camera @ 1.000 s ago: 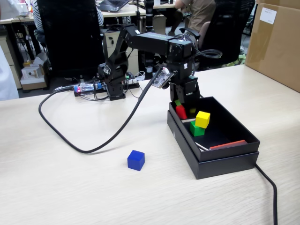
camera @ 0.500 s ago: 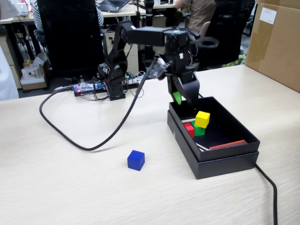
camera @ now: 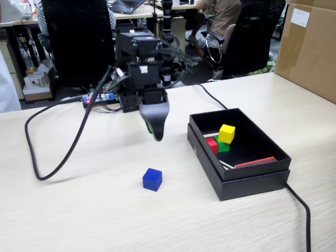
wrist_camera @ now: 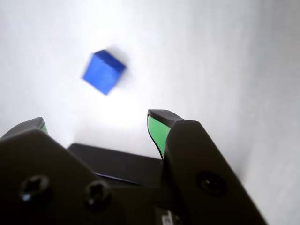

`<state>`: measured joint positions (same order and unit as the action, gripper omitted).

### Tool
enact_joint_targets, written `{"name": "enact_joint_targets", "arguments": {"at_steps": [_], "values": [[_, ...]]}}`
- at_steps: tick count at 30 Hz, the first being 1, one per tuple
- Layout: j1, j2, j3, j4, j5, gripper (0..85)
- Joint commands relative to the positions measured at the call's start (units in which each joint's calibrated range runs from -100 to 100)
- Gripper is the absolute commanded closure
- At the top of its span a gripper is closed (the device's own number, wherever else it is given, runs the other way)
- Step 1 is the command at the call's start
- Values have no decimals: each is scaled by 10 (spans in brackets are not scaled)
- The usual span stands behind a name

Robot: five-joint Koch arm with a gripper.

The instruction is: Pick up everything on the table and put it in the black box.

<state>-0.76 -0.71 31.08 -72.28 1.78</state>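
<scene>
A blue cube (camera: 152, 179) (wrist_camera: 103, 71) lies alone on the beige table (camera: 79, 210), left of the black box (camera: 252, 177). Inside the box a yellow cube (camera: 227, 133) rests on a green cube (camera: 224, 146), with a red cube (camera: 211, 145) beside them. My gripper (camera: 157, 134) (wrist_camera: 96, 121) hangs above the table, up and slightly right of the blue cube in the fixed view. Its green-padded jaws stand wide apart with nothing between them. In the wrist view the blue cube sits ahead of the fingertips, blurred.
Thin red and white sticks (camera: 254, 162) lie in the box's near corner. A thick black cable (camera: 58, 163) loops over the table's left part. A brown carton (camera: 310, 47) stands at the right. Another cable (camera: 302, 210) runs from the box toward the front edge.
The arm swung left from over the box to above the table near the blue cube. The red cube it held a second ago now lies in the box.
</scene>
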Motion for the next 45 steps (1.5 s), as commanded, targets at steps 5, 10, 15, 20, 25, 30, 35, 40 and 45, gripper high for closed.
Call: {"name": "enact_joint_targets", "arguments": {"at_steps": [5,10,15,20,25,30,35,40,45], "values": [[-16,212,205,4,0,415],[-20,252,215,4,3,415],[-28,312,240,4,4,422],[-30,358,272,2,4,548],[-26,365,273,-2,5,576],[-22,360,277,-3,10,575],[-12,361,285,-17,15,641],[-9,343,285,-17,19,774],[3,197,234,-19,19,774]]}}
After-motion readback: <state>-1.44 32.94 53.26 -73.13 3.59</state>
